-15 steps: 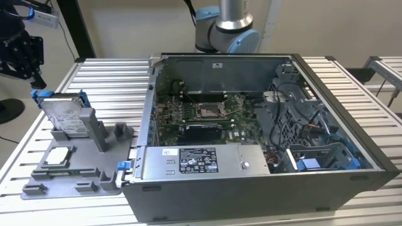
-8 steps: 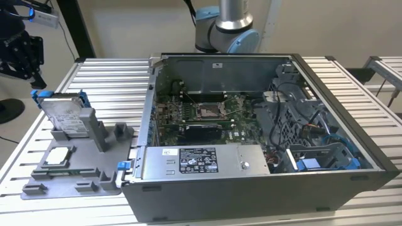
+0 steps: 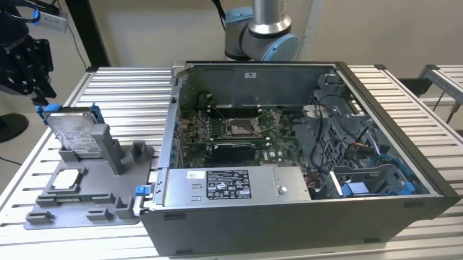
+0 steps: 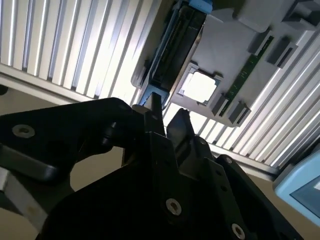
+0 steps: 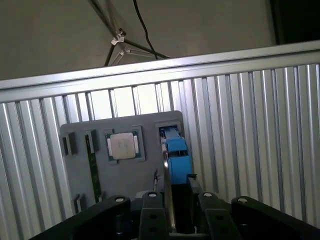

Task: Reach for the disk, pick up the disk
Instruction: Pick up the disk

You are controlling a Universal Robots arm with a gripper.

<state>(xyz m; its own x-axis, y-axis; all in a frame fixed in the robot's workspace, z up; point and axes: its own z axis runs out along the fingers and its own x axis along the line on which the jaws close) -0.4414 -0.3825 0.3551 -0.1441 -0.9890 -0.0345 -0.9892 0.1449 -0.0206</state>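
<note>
**Q:** What does the exterior view mark?

**A:** A grey holder (image 3: 79,201) lies flat on the slatted table (image 3: 123,92). The disk (image 3: 72,132) stands upright in a slot at one end of the holder, with its blue frame showing at the top edge. A white-topped chip (image 3: 67,179) sits in a pocket of the holder, near the disk. An open computer case (image 3: 289,216) stands just beside the holder, on the exterior view's right of it. The black gripper (image 3: 36,95) hangs over the disk end of the holder, just above the disk's top edge.

**Q:** And the first wrist view?

**A:** It looks down on the holder (image 5: 130,175). The disk (image 5: 177,152) appears edge-on in its slot, beside the chip (image 5: 122,146). The gripper (image 5: 180,198) is centred over that slot. Its jaws stand apart, one finger on each side of the disk's edge. Whether either finger touches the disk cannot be told.

**Q:** And the second wrist view?

**A:** The holder (image 4: 230,45) lies on the table slats (image 4: 60,45). The disk (image 4: 172,55) is again edge-on at the holder's rim, next to the chip (image 4: 198,86). The gripper (image 4: 167,114) tips point at the blue end of the disk.
</note>
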